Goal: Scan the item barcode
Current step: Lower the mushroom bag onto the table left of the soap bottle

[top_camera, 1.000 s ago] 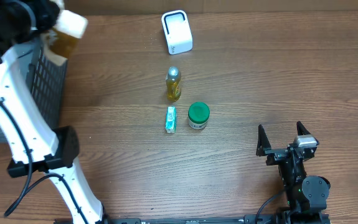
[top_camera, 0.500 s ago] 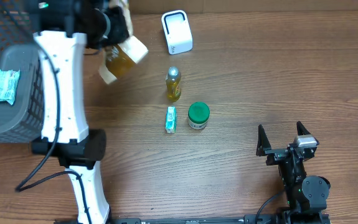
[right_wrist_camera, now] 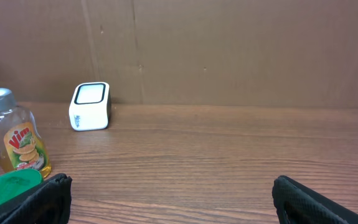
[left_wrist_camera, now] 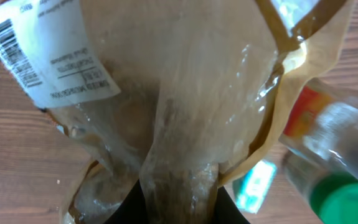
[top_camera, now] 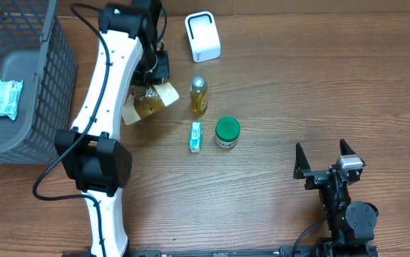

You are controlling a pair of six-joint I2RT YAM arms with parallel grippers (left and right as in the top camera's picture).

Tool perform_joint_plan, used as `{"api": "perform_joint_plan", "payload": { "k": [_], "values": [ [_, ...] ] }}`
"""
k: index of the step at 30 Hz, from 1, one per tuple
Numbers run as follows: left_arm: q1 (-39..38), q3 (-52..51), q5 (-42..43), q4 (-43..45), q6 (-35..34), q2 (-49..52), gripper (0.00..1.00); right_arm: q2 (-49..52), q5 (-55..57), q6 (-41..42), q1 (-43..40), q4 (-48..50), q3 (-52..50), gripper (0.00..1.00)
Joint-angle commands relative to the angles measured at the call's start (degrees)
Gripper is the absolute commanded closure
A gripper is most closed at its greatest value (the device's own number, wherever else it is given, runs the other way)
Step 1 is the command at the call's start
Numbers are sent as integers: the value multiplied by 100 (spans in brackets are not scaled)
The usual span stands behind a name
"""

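Status: item in hand, scan not yet made, as far as the views show.

- Left tool (left_wrist_camera: 179, 200): closed on a clear-and-brown pouch (top_camera: 150, 103), pinching its lower fold. The pouch hangs off the worktop (top_camera: 319, 71), just left of the small yellow bottle (top_camera: 199, 96).
- The pouch's white label carries the barcode (left_wrist_camera: 10, 46). It shows in the left wrist view, so that face is turned toward the wrist camera. I cannot tell how it sits relative to the scanner.
- White scanner (top_camera: 202, 36): stands at the far edge of the worktop, beyond the bottle and apart from the pouch. The pouch is near it but not in front of its window.
- Right tool (top_camera: 324, 161): jaws spread wide, holding nothing, parked at the near right, well apart from everything.
- Also on the worktop: a green-lidded jar (top_camera: 227, 132) and a small blue-green packet (top_camera: 196, 136) side by side, near the bottle.
- Grey basket (top_camera: 55, 64) at the left holds one pale packet (top_camera: 5, 98). Whether that one has been scanned, I cannot tell.

Done, by my reading: pick-up and lift of the pouch.

Left to do: lower the pouch to the worktop left of the bottle and let go. The soft, crinkled film may bend the label, so the code may need flattening or re-angling.
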Motion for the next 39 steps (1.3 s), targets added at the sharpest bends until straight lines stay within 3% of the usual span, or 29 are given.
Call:
{"api": "perform_joint_plan", "payload": {
  "k": [1, 13, 39],
  "values": [
    [2, -601, -199, 295, 79, -59, 95, -26, 13, -4, 28, 13, -61, 0],
    [-9, -2271, -457, 1567, 83, -59, 95, -26, 15, -4, 28, 13, -61, 0],
    [-61, -2376, -455, 1755, 238, -59, 91, -26, 13, -4, 28, 13, -61, 0]
  ]
}}
